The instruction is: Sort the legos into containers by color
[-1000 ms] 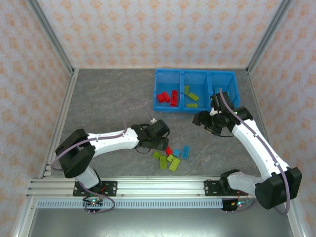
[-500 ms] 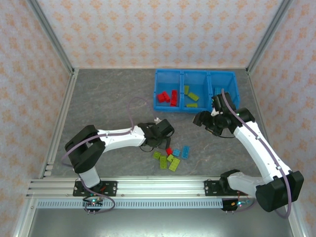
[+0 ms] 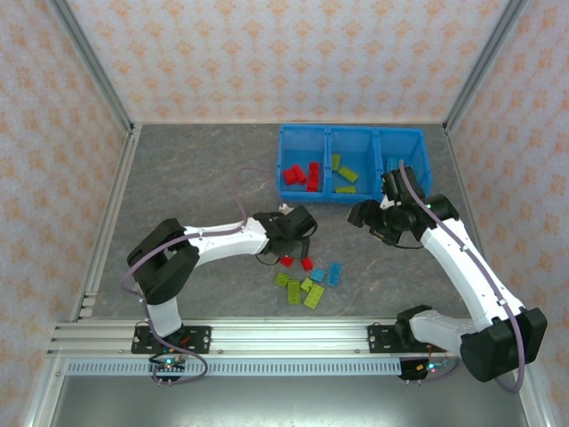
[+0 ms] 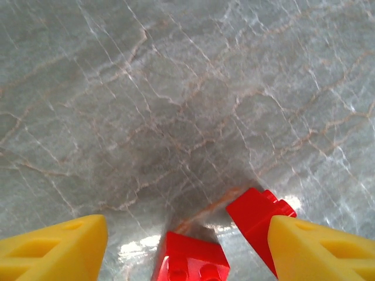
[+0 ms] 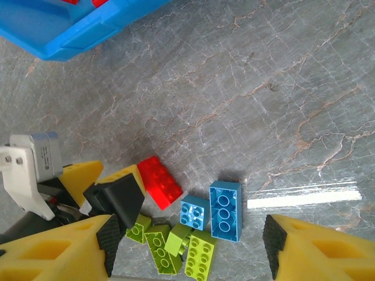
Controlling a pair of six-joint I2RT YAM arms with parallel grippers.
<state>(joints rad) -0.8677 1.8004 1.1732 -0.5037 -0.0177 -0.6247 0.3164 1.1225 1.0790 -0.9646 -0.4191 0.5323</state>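
1. Since a pinch seems next, the left gripper hangs fingers-apart over two red bricks on the table.
2. The right gripper, spread wide, hovers above bare table, behind and to the right of the loose pile.

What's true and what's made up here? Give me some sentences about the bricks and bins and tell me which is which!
1. Red bricks lie in the left bin. True.
2. The left gripper is holding a green brick. False: it is open, with two red bricks on the table below it.
3. Two light blue bricks lie on the table. True.
4. The middle bin holds blue bricks. False: it holds lime green bricks.
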